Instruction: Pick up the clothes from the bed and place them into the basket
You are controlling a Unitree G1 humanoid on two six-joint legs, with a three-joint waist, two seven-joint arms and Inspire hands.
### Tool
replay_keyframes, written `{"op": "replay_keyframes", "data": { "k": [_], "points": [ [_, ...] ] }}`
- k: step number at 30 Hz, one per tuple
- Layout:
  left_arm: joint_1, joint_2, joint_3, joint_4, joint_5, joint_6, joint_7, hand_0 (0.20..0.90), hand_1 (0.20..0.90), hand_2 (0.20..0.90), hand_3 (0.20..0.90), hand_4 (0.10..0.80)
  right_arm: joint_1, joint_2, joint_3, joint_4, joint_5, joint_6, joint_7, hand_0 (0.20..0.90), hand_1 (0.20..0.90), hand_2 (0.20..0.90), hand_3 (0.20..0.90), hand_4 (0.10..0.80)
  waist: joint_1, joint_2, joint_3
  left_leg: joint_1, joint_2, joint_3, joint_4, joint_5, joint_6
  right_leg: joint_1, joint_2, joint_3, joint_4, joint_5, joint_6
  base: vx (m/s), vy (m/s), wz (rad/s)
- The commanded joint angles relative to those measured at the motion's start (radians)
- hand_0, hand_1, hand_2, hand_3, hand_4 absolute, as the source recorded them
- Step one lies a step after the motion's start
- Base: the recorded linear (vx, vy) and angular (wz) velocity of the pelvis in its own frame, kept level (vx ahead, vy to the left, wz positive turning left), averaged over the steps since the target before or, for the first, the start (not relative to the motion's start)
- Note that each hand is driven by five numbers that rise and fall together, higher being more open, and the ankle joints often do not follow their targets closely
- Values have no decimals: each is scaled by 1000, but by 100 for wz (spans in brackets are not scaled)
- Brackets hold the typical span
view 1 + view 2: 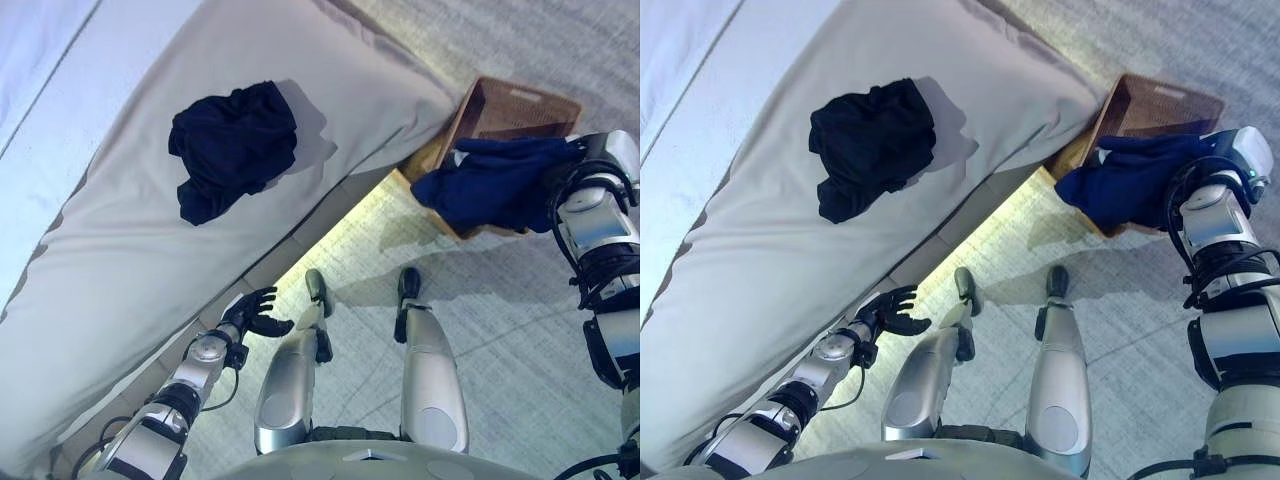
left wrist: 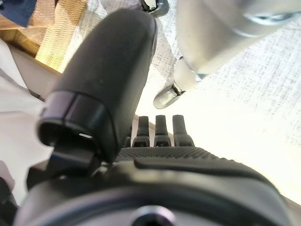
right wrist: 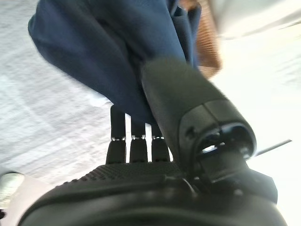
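A black garment (image 1: 232, 145) lies crumpled on the grey bed (image 1: 120, 270), towards its far side. A brown woven basket (image 1: 522, 104) stands on the floor by the bed's corner. My right hand (image 3: 186, 113) is shut on a navy blue garment (image 1: 495, 185), pinched between thumb and fingers. It holds the garment over the basket's near rim, with the cloth hanging down its front. The blue cloth also shows in the right wrist view (image 3: 94, 52). My left hand (image 1: 255, 312) is open and empty, low beside the bed's near edge.
The bed's side panel (image 1: 300, 245) runs diagonally between my left hand and the basket. Pale carpet (image 1: 500, 300) covers the floor in front of the basket. A lighter sheet (image 1: 40, 120) lies along the bed's far left.
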Motion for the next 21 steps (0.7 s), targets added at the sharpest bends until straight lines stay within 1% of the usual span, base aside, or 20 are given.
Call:
{"op": "replay_keyframes", "data": {
  "k": [1, 5, 7, 10, 11, 12, 13, 15, 16, 19, 21],
  "points": [
    [-3, 60, -40, -15, -35, -42, 3, 900, 900, 900, 900, 800, -170, -72, 63, -16, -39, -14, -133, 900, 900, 900, 900, 800, 5, -9, -28, -6, 0, -77, 66, -113, -42, 82, 27, -89, -52, -93, -22, -25, -9, -5],
    [5, 66, -40, -27, -42, -27, -2, 900, 900, 900, 900, 800, -176, -97, 60, 13, -64, -1, -174, 900, 900, 900, 900, 800, 6, -4, -20, -6, -1, -75, 45, -104, -46, 78, 30, -97, -62, -89, -22, -3, 8, 0],
    [25, 65, -39, -34, -43, -20, 1, 900, 900, 900, 900, 800, -159, -118, 46, -24, -22, -43, -242, 900, 900, 900, 900, 800, 3, -7, -19, 3, 2, -72, 39, -104, -48, 90, 32, -100, -76, -85, -21, 15, 52, 4],
    [58, 54, -27, -22, -48, -28, -1, 900, 900, 900, 900, 800, -130, -119, -44, -193, 53, -123, -318, 900, 900, 900, 900, 800, -5, -16, -23, 26, 4, -71, 32, -113, -50, 113, 35, -98, -105, -77, -18, 6, 109, 2],
    [64, 51, -23, -15, -54, -31, -2, 900, 900, 900, 900, 800, -122, -114, -75, -249, 67, -153, -346, 900, 900, 900, 900, 800, -5, -17, -24, 20, 10, -62, 33, -98, -43, 111, 39, -106, -124, -45, -25, -19, 168, -5],
    [75, 40, -12, -3, -52, -36, -1, 900, 900, 900, 900, 800, -110, -102, -121, -342, 60, -167, -367, 900, 900, 900, 900, 800, -9, -24, -30, 35, 10, -59, 26, -103, -44, 125, 39, -104, -139, -42, -23, -2, 198, -5],
    [81, 31, -5, 10, -53, -39, 0, 900, 900, 900, 900, 800, -98, -94, -155, -412, 46, -199, -389, 900, 900, 900, 900, 800, -13, -30, -36, 46, 10, -55, 21, -107, -44, 137, 40, -104, -150, -39, -21, 77, 185, -5],
    [89, 20, 7, 28, -53, -39, 1, 900, 900, 900, 900, 800, -68, -82, -195, -517, 6, -227, -391, 900, 900, 900, 900, 800, -13, -44, -47, 60, 8, -52, 18, -114, -44, 158, 38, -107, -164, -36, -17, 63, 181, -2],
    [93, 17, 21, 31, -55, -32, 2, 900, 900, 900, 900, 800, -43, -74, -211, -590, -27, -259, -359, 900, 900, 900, 900, 800, -10, -54, -57, 65, 6, -52, 19, -117, -43, 171, 33, -114, -172, -34, -13, 57, 196, 3],
    [105, 15, 47, 33, -39, -23, -7, 900, 900, 900, 900, 800, -1, -67, -195, -700, -77, -257, -238, 900, 900, 900, 900, 800, 2, -73, -73, 69, -2, -54, 26, -124, -40, 195, 22, -129, -186, -28, -6, 49, 137, 4],
    [117, 20, 67, 38, -31, -23, -22, 900, 900, 900, 900, 800, 23, -59, -133, -769, -110, -260, -40, 900, 900, 900, 900, 800, 21, -94, -89, 73, -15, -60, 36, -132, -33, 220, 10, -147, -207, -17, 0, 59, 194, 23]
  ]
}}
